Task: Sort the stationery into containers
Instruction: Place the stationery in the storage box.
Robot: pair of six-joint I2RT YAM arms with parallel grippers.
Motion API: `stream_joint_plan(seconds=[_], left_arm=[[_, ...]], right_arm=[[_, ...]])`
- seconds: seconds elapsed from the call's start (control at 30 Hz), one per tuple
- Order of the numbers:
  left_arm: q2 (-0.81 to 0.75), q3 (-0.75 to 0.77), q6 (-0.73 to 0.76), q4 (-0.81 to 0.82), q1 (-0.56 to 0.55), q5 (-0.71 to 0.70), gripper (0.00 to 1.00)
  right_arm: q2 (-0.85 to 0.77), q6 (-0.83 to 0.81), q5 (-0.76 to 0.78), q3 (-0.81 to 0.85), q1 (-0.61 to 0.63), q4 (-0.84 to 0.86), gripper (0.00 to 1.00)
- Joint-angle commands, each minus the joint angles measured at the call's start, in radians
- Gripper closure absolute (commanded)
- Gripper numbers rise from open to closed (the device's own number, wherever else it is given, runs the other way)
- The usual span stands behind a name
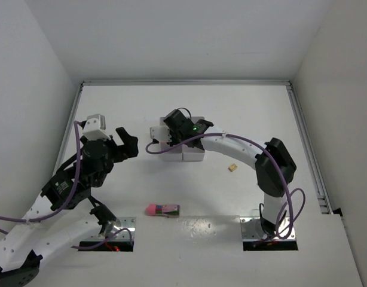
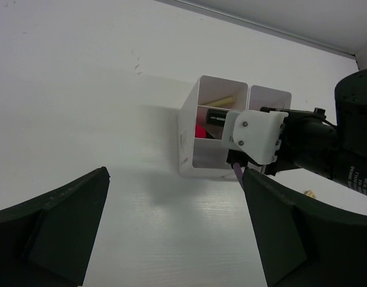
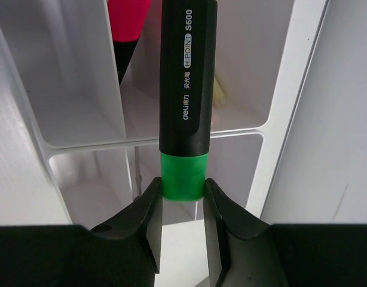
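- Your right claw [image 3: 182, 197] is clamping the green end of a black highlighter [image 3: 186, 78].
- The highlighter's body is pointing into the tray [image 3: 282, 89], which is sitting mid-desk; you can't tell which compartment it is in.
- A pink highlighter [image 3: 128, 18] is standing in a middle compartment, and a pale bit [image 3: 218, 92] is lying in the one beside it.
- Your left claw [image 2: 174, 239] is hanging left of the tray, jaws wide apart, gripping nothing.
- A pink eraser [image 1: 163, 210] is lying on the desk [image 1: 243, 113] near the arm bases.
- A beige bit [image 1: 232, 168] is sitting right of the tray.
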Motion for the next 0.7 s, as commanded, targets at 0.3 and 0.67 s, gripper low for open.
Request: stream_joint_plan(seconds=[0.3,0.67], left_arm=[[-0.033,-0.020,0.004,0.023,0.013,0.005,0.00],[-0.053,-0.029,0.004,0.023,0.013,0.005,0.00]], right_arm=[[0.075,-0.115,0.110,0.114,0.034,-0.025,0.79],[0.126,-0.167,0.185,0.155,0.054,-0.084,0.78]])
